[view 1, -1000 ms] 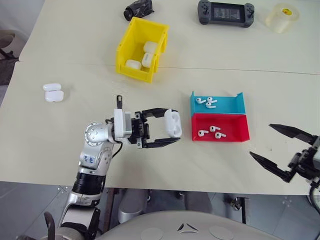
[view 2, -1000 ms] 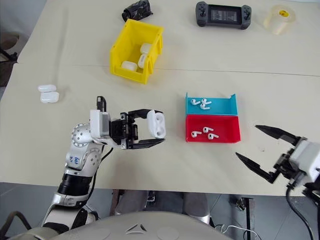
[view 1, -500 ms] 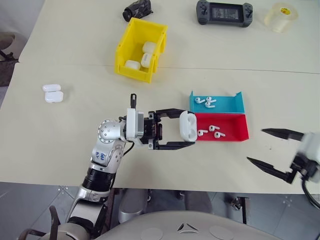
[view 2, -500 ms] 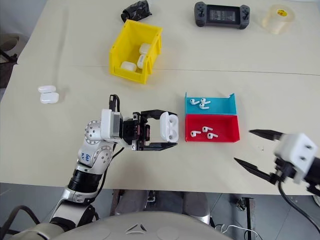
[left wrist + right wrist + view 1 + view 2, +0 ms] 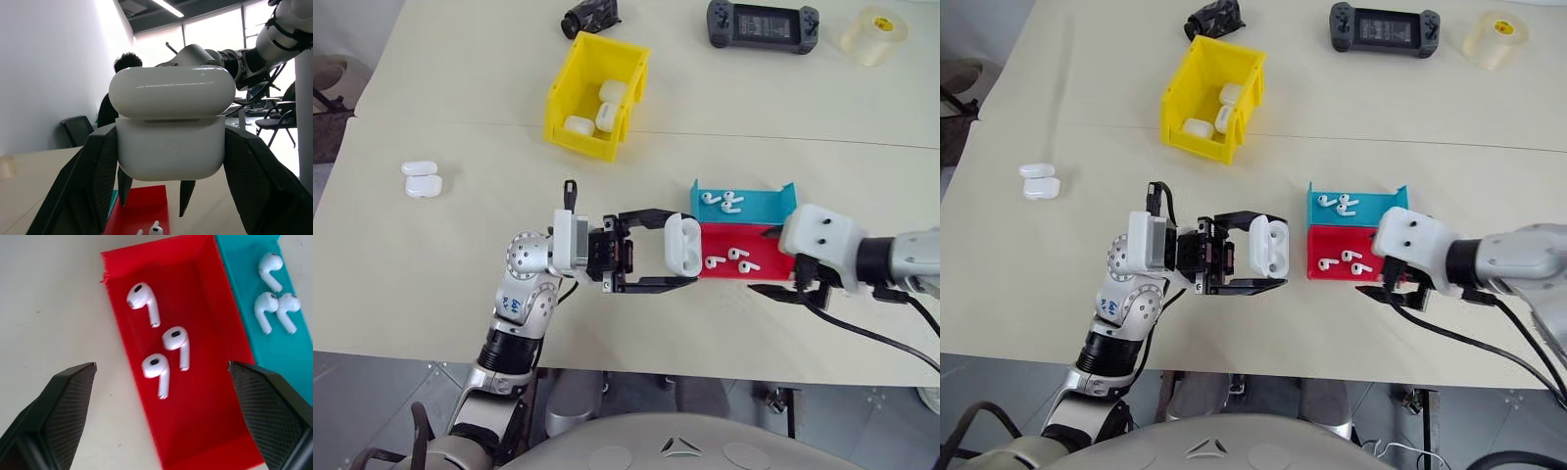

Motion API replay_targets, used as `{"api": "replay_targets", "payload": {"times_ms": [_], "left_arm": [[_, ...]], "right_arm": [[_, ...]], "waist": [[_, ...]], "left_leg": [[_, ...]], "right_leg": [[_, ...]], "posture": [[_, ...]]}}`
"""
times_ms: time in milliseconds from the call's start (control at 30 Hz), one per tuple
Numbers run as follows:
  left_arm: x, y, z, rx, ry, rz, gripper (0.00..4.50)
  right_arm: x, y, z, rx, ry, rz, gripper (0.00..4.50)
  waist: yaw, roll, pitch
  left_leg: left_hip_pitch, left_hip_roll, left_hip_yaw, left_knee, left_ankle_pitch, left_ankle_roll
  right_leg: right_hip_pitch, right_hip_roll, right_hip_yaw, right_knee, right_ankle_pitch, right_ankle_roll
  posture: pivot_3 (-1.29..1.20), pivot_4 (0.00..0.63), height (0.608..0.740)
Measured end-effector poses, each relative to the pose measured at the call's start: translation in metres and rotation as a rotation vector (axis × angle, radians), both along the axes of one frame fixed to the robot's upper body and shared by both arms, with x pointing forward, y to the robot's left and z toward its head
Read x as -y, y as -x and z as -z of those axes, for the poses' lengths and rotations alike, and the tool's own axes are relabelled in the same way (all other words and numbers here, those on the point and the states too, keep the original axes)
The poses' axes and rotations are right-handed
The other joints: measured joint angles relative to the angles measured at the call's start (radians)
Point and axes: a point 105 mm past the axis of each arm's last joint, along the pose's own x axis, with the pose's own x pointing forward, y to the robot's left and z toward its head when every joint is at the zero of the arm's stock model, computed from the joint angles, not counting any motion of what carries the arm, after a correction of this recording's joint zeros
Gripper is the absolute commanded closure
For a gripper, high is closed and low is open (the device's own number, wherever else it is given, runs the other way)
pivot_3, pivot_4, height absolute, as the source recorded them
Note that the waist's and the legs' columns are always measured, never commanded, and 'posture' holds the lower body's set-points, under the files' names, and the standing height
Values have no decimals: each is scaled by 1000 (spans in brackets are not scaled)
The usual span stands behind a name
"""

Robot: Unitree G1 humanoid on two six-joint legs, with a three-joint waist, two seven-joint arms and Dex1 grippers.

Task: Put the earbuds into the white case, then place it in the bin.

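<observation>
The left gripper (image 5: 651, 253) is clamped on the white case (image 5: 680, 244), holding it off the table (image 5: 431, 274) with its lid flipped up, just beside the end of the red tray (image 5: 205, 431). The right gripper (image 5: 161, 382) hangs over that red tray with its fingers (image 5: 63, 396) spread wide, straddling the tray's width. Three earbuds (image 5: 164, 355) lie directly below and ahead of it, their stems running roughly along the tray's length, so the right arm is plainly the one placed to pick. More earbuds sit in the blue tray (image 5: 781, 203) touching the red one. The bin (image 5: 570, 83), with cases already in it, stands well apart toward the table's far edge, nearer the left arm
</observation>
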Motion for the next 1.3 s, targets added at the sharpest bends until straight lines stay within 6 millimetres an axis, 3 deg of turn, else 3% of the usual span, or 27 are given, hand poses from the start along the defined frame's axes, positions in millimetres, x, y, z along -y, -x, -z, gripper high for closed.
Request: {"api": "replay_targets", "payload": {"times_ms": [167, 267, 433, 767, 1200, 1300], "left_arm": [[0, 0, 0, -1, 0, -3, 1702], [0, -1, 0, -3, 2, -7, 1701], [0, -1, -1, -7, 5, -13, 1701], [3, -2, -1, -11, 11, -15, 1701], [4, -3, -4, -1, 11, -15, 1701], [4, -3, -4, -2, 10, -17, 1701]], "right_arm": [[-1, -2, 6, -10, 49, -8, 0], [0, -4, 6, 0, 74, -7, 550], [1, -3, 13, -21, 99, 4, 2172], [-7, -2, 26, -46, 97, -13, 2172], [-9, -8, 29, -13, 126, -39, 2172], [-10, -8, 29, -11, 130, -50, 2743]], "waist": [[-4, 0, 0], [-3, 0, 0], [-3, 0, 0], [-3, 0, 0], [-4, 0, 0], [-4, 0, 0]], "left_leg": [[0, 0, 0, 0, 0, 0], [0, 0, 0, 0, 0, 0], [0, 0, 0, 0, 0, 0], [1, 0, 1, 0, 0, 0], [1, 0, 1, 0, 0, 0], [1, 0, 1, 0, 0, 0]], "right_leg": [[0, 0, 0, 1, 0, 0], [0, 0, 0, 1, 0, 0], [0, 0, 0, 1, 0, 0], [0, 0, 0, 1, 0, 0], [0, 1, 0, 1, 0, 0], [0, 1, 0, 1, 0, 0]], "posture": [[0, 150, 740], [0, 150, 740], [0, 150, 740], [0, 150, 740], [0, 150, 740], [0, 150, 740]]}}
